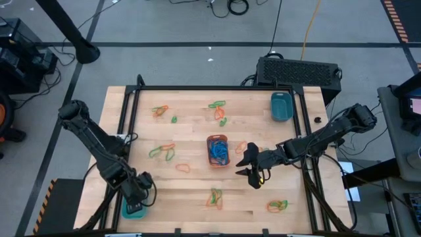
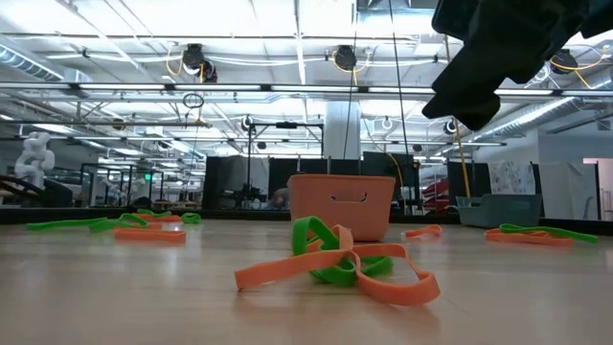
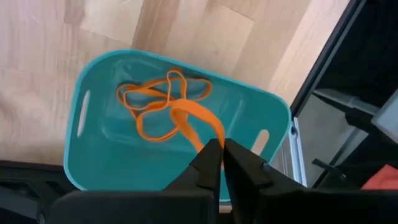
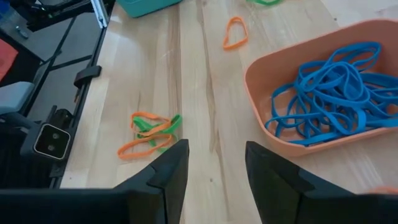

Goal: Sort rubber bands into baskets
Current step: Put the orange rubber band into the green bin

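Dropping an orange band is the step in hand: the left gripper [image 3: 222, 163] hangs directly over the near teal plastic basket [image 3: 99, 81] at the table's front-left corner, its fingertips nearly together and pinching one end of a flat orange rubber band [image 3: 198, 124]. The rest of that band trails down onto two thinner orange loops [image 3: 158, 102] lying in the basket below. Judging by the slight gap, the fingers look about to let go; the next move calls for parting them fully so the band falls clear, then lifting straight up.

The right gripper [image 1: 252, 168] hovers with its fingers spread and nothing between them, just beside the orange plastic basket [image 4: 261, 81] full of thin blue rubber bands [image 4: 329, 93]. Ahead of it lies a tangle of orange and green bands [image 4: 149, 134], well clear of the table edge.

Room is tight on the left: the teal basket sits against the black frame rail [image 3: 323, 68], so sideways motion there risks a knock. Mid-table holds the orange basket, with loose bands around it.
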